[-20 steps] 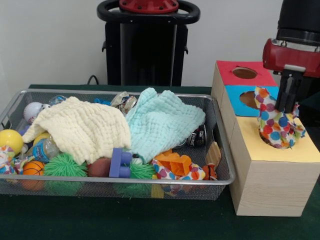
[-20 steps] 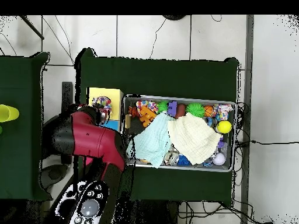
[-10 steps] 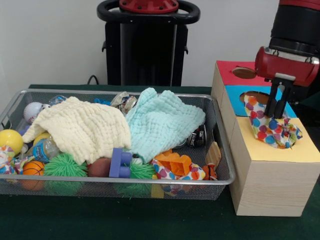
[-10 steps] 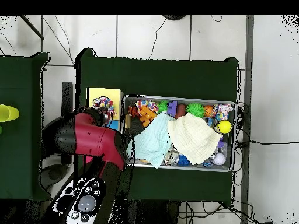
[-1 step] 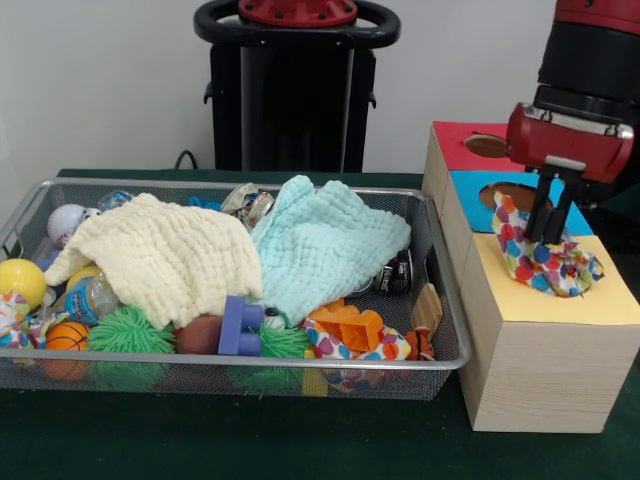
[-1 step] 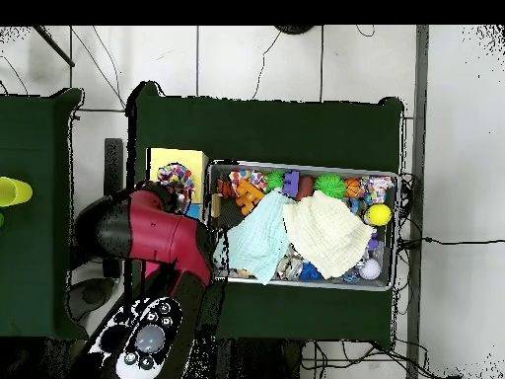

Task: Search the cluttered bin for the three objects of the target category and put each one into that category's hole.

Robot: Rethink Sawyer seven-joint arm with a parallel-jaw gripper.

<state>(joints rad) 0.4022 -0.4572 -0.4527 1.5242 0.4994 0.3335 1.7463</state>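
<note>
We see the black two-fingered gripper (image 5: 549,222) hanging from the red and black arm, its fingers set into the top of the multicoloured polka-dot fabric piece (image 5: 541,257); we cannot tell whether they clamp it. That fabric piece lies bunched on the yellow panel of the wooden sorting box (image 5: 548,350), over the spot where the panel's hole would be. Behind it lie the box's blue panel (image 5: 478,199) and red panel (image 5: 488,146), each with a hole. Beside the box stands the wire-mesh bin (image 5: 60,372), holding a cream waffle-weave cloth (image 5: 160,255), a mint waffle-weave cloth (image 5: 325,245), balls and plastic toys.
</note>
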